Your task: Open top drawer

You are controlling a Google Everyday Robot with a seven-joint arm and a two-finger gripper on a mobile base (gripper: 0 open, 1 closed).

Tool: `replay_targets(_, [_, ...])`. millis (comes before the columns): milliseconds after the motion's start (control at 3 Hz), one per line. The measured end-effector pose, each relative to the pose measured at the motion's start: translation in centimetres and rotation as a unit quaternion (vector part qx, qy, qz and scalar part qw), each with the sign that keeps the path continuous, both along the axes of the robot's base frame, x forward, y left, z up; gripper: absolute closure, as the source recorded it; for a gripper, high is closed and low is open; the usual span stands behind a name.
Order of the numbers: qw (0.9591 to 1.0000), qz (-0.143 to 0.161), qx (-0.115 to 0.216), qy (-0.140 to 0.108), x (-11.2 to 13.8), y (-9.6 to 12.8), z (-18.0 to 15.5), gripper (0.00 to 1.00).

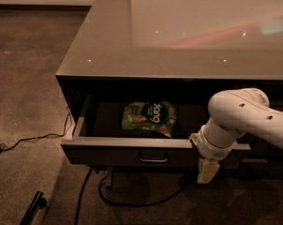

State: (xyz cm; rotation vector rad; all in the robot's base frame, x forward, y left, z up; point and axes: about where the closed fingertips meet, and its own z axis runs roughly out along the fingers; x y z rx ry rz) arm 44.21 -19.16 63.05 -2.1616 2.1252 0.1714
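Note:
The top drawer (113, 151) stands pulled out from under the glossy counter, its dark flat front facing me with a small loop handle (153, 159) at centre. A green snack bag (149, 117) lies inside it. My white arm comes in from the right and bends down over the drawer's right end. The gripper (207, 171) hangs pale below the drawer front, right of the handle and apart from it.
A glossy grey counter top (188, 32) covers the cabinet. Black cables (132, 203) trail on the brown carpet below the drawer and off to the left (29, 139). A dark bar-like object (33, 207) lies on the floor at bottom left.

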Motion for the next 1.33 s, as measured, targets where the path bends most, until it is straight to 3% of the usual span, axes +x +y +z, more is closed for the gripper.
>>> replay_targets(333, [0.9999,0.001,-0.010,0.006,-1.3,-0.4,0.0,0.54])
replay_targets(667, [0.9992,0.014,-0.020,0.032,-4.4,-0.5,0.2,0.77])
replay_targets(1000, [0.9979,0.017,-0.026,0.057,-6.5,-0.7,-0.1,0.82])
replay_targets(1333, [0.9979,0.017,-0.026,0.057,-6.5,-0.5,0.0,0.59])
